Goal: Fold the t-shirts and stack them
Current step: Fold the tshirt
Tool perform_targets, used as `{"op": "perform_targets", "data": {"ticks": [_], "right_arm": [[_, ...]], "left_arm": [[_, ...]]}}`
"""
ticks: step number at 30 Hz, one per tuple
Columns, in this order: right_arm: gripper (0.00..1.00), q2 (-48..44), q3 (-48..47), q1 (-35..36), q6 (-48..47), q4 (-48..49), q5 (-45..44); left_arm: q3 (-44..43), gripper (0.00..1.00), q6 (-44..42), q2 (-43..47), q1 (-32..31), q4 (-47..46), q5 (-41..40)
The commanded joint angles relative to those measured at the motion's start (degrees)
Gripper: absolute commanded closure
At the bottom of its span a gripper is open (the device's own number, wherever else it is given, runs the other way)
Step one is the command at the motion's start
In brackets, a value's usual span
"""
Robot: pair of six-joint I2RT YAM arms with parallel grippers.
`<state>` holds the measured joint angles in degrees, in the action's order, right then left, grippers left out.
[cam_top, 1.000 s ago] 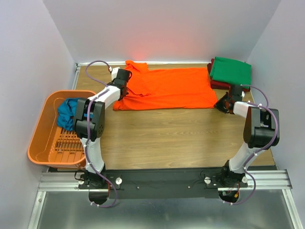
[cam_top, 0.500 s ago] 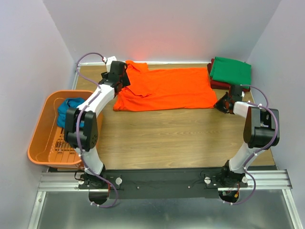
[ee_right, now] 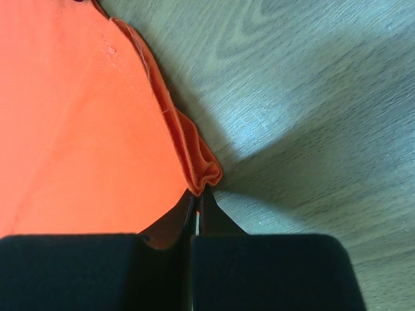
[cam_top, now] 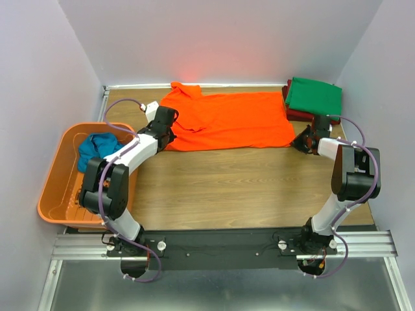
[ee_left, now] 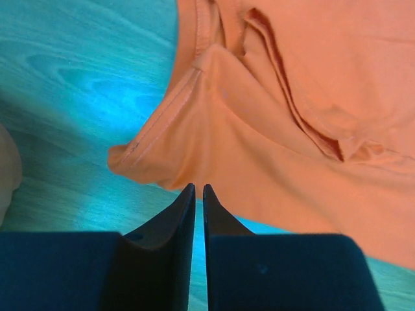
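Top external view has the orange t-shirt (cam_top: 227, 120) lying flat and spread lengthwise on the tabletop (cam_top: 227, 184) near its far edge, with the collar end toward the far left corner. The shirt's near right corner is bunched into a small fold, and the right pincer (ee_right: 198, 192) is clenched on that fold with its fingers pressed together. At the shirt's near left edge, beside a sleeve hem, sits the left pincer (ee_left: 199, 188). Its fingers are drawn almost together with only a thin slit between them, and the tips hover above the cloth's edge. No cloth is caught there.

In the far right corner the green t-shirt (cam_top: 314, 96) lies folded on top of the dark red t-shirt (cam_top: 293, 115), just beside the orange one's right end. The teal-blue t-shirt (cam_top: 97, 148) is crumpled inside the orange basket (cam_top: 55, 210), which stands by the left edge.
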<state>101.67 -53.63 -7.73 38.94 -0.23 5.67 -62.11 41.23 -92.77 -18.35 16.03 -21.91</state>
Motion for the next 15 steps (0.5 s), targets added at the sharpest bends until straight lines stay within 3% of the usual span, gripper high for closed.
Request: {"op": "perform_targets", "data": {"ticks": [1, 15], "right_arm": [[0.94, -0.68, 0.01, -0.54, -0.36, -0.47, 1.1], [0.95, -0.07, 0.19, -0.54, -0.53, -0.39, 1.01]], "left_arm": [[-0.38, 0.84, 2.45, -1.71, 0.16, -1.79, -3.66], [-6.18, 0.85, 5.96, -15.24, 0.86, 5.32, -14.03]]}}
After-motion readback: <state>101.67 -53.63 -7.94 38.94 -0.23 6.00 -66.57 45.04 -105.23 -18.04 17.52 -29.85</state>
